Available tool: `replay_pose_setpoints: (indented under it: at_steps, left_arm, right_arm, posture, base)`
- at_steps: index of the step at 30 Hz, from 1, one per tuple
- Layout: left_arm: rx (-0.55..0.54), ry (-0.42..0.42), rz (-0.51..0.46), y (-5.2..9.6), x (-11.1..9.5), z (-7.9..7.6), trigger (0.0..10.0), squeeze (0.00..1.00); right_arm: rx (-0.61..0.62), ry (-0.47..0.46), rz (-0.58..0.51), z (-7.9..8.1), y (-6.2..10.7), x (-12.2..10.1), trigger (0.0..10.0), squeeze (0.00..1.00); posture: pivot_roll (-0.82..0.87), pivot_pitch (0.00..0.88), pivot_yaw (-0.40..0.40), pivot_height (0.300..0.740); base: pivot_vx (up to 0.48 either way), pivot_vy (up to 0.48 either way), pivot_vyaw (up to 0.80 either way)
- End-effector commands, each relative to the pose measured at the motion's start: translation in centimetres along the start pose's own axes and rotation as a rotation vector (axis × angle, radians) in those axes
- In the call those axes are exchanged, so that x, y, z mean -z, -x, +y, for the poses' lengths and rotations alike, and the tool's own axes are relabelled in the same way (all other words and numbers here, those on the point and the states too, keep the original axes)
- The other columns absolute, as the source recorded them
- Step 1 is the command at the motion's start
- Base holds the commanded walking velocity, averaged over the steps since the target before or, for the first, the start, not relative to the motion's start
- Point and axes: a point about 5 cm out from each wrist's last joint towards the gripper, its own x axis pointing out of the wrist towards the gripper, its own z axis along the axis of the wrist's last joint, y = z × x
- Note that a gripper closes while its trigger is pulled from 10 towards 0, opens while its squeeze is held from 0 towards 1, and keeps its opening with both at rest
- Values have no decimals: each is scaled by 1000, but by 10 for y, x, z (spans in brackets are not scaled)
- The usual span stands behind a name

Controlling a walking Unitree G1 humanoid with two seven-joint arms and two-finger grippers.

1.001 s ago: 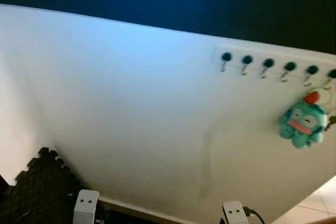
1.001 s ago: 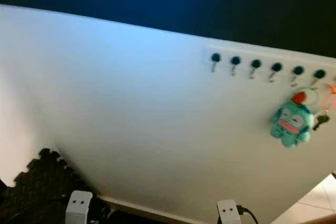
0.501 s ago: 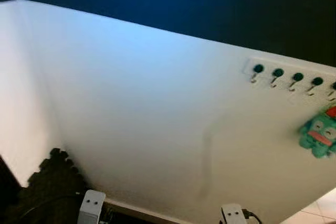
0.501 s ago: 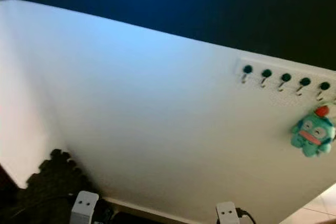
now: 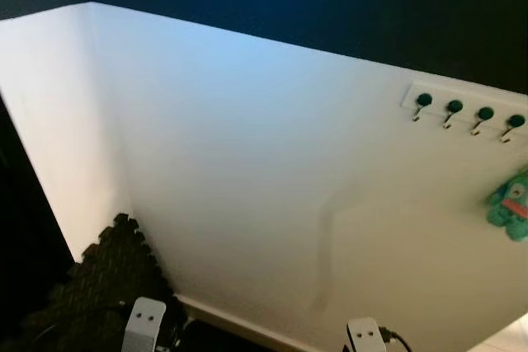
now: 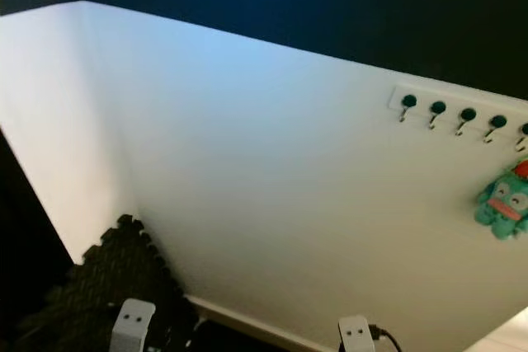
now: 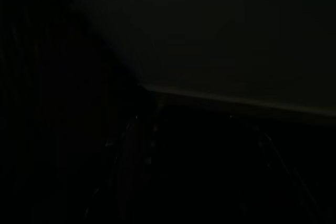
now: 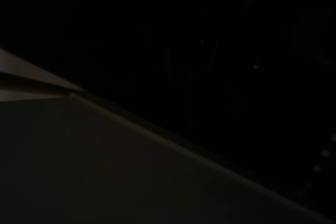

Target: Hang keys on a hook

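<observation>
Facing a white wall, camera tilted. Hook rack is sitting near the wall's upper right edge, dark-knobbed hooks in a row. Teal plush keychain is hanging just below the rack's right end; keys themselves too small to make out. Black foam floor mat is lying at the wall's lower left corner. Both my arms are moving; wrist views too dark, so can't tell how my fingers are set.
</observation>
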Motion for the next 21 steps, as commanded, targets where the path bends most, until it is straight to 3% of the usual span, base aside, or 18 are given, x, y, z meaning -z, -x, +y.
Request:
replay_pose_setpoints:
  at_steps: [1, 12, 21]
  left_arm:
    - [4, 10, -2, -1, -1, -1, 10000, 0]
    - [44, -31, 4, -1, 0, -4, 10000, 0]
    - [29, -30, -4, -1, -1, -2, 10000, 0]
  right_arm:
    - [17, -3, 0, -5, 0, 0, 10000, 0]
    - [20, -6, -1, -7, 0, 0, 10000, 0]
    - [16, -12, 0, -5, 1, 0, 10000, 0]
  posture:
    - [114, 54, -54, 740]
    - [116, 56, -51, 740]
    - [117, 51, -50, 740]
  base:
    - [0, 0, 0]
    - [0, 0, 0]
    - [0, -427, 0]
